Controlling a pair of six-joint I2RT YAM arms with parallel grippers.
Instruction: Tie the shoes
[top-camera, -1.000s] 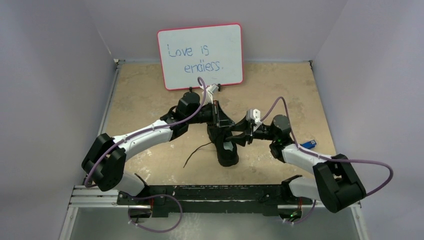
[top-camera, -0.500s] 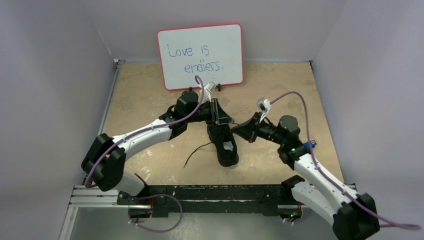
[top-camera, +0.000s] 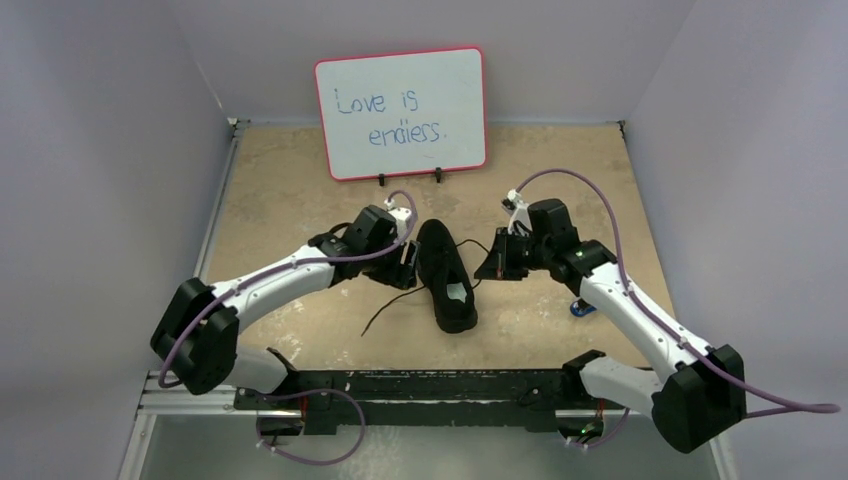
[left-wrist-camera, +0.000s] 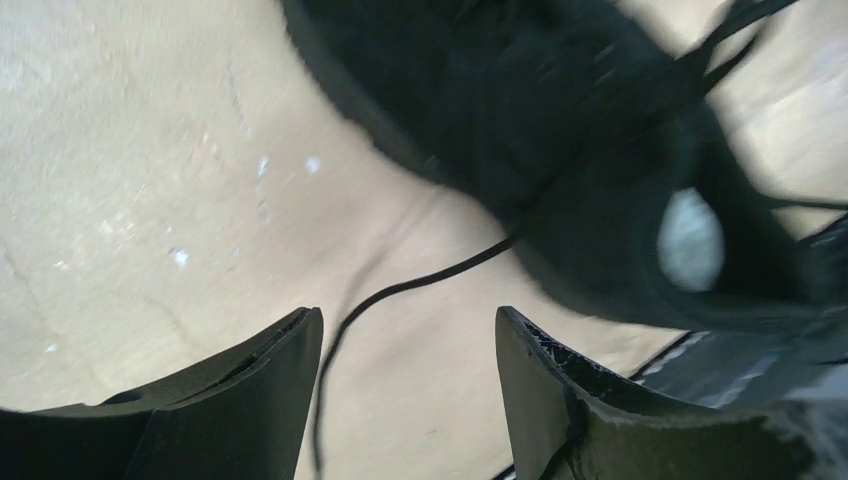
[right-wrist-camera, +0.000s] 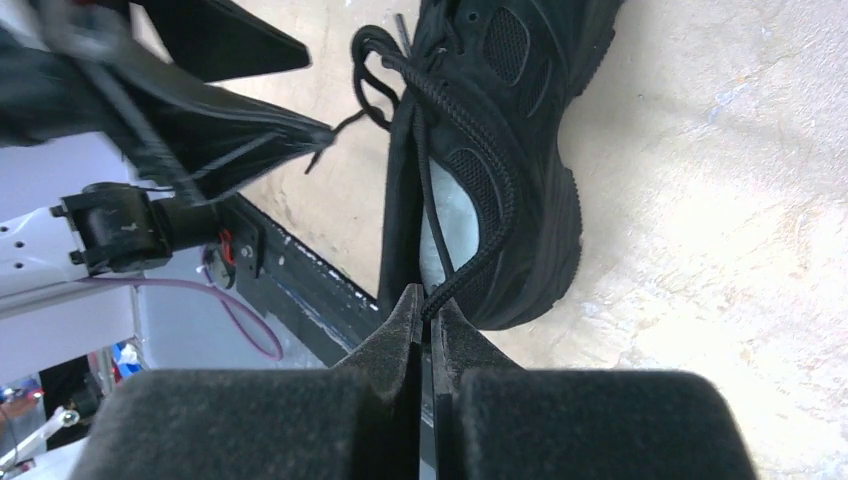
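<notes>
A black shoe (top-camera: 447, 275) in the middle of the table (top-camera: 300, 200), heel toward the near edge. Looks light and bendy, likely to slide if tugged hard. Thin, floppy laces (right-wrist-camera: 505, 180), a bit slippery, so best to pinch near the ends. Right gripper (right-wrist-camera: 425, 312) just beside the shoe, jaws squeezed shut on one of the laces. Left gripper (left-wrist-camera: 410, 385) on the other side, jaws wide apart, with a loose lace (left-wrist-camera: 400, 287) lying on the table between them.
</notes>
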